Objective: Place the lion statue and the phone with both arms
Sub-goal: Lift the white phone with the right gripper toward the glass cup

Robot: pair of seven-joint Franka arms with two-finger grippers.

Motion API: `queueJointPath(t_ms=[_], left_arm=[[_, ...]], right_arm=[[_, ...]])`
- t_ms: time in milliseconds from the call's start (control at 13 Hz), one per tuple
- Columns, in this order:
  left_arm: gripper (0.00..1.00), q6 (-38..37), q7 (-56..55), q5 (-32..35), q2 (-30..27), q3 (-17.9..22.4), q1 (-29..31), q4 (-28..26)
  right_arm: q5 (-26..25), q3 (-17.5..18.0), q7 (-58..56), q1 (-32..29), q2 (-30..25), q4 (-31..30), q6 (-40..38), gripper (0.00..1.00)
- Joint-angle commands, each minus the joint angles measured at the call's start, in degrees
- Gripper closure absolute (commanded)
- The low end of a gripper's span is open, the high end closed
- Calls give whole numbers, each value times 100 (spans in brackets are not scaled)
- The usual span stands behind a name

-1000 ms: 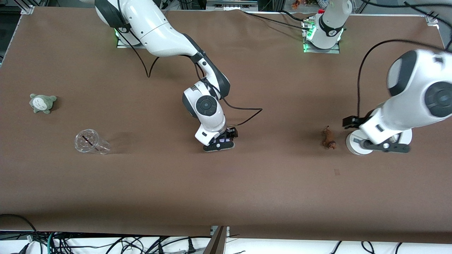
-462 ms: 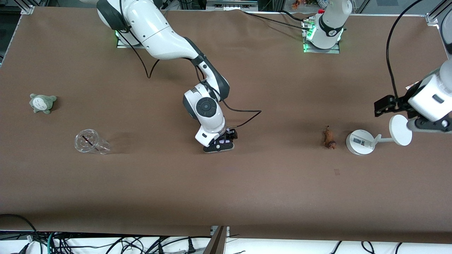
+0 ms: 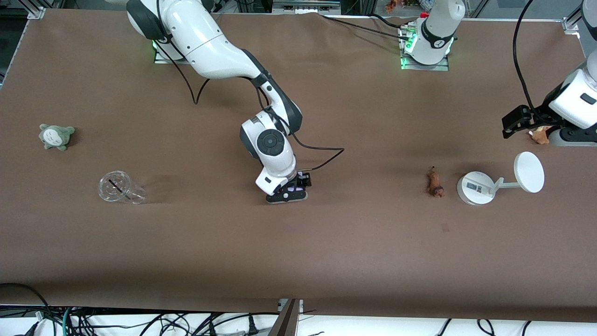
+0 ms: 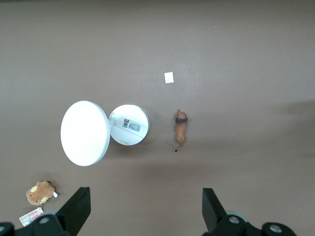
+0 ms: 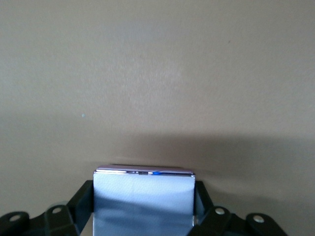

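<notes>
The lion statue (image 3: 434,183) lies on the brown table beside the base of a white stand, on the side toward the right arm's end; it also shows in the left wrist view (image 4: 181,129). My right gripper (image 3: 287,193) is at the table's middle, low at the surface, shut on the pale lavender phone (image 3: 295,189). In the right wrist view the phone (image 5: 143,201) stands on edge between the black fingers (image 5: 81,199) of my right gripper (image 5: 143,209). My left gripper (image 3: 571,138) is up in the air at the left arm's end, open and empty (image 4: 142,216), well away from the lion.
The white round stand (image 3: 475,188) with its disc (image 3: 529,172) is beside the lion. A brown plush with a tag (image 3: 540,134) lies under my left hand. A clear cup (image 3: 119,187) and a grey-green plush (image 3: 56,136) are at the right arm's end.
My left arm has lifted off the white stand and swung toward the left arm's end, uncovering the stand and disc. My right gripper stayed in place and closed on the phone.
</notes>
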Motion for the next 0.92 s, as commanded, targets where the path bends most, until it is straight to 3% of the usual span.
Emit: queueJointPath(t_ms=[0,231,462,692,846], left_arm=[[0,144,135,-124,-91,71,56,-240],[0,188,64,-264,-37,71,3,-222],[0,179,64,-352,-2,80,47,-222],[0,135,56,-352,-11,80,65,-222],[0,135,56,-352,-11,80,65,-222]], right_arm=[[53,-7,54,-119,-443,-59,-440,100],[44,-69,-16,-444,-1225,-209,-1695,100],[36,-410,-112,-559,-1859,-393,-2725,100],[9,-893,-735,-559,-2290,-630,-3254,100],[36,-1236,-1306,-559,-2633,-1112,-3229,100]])
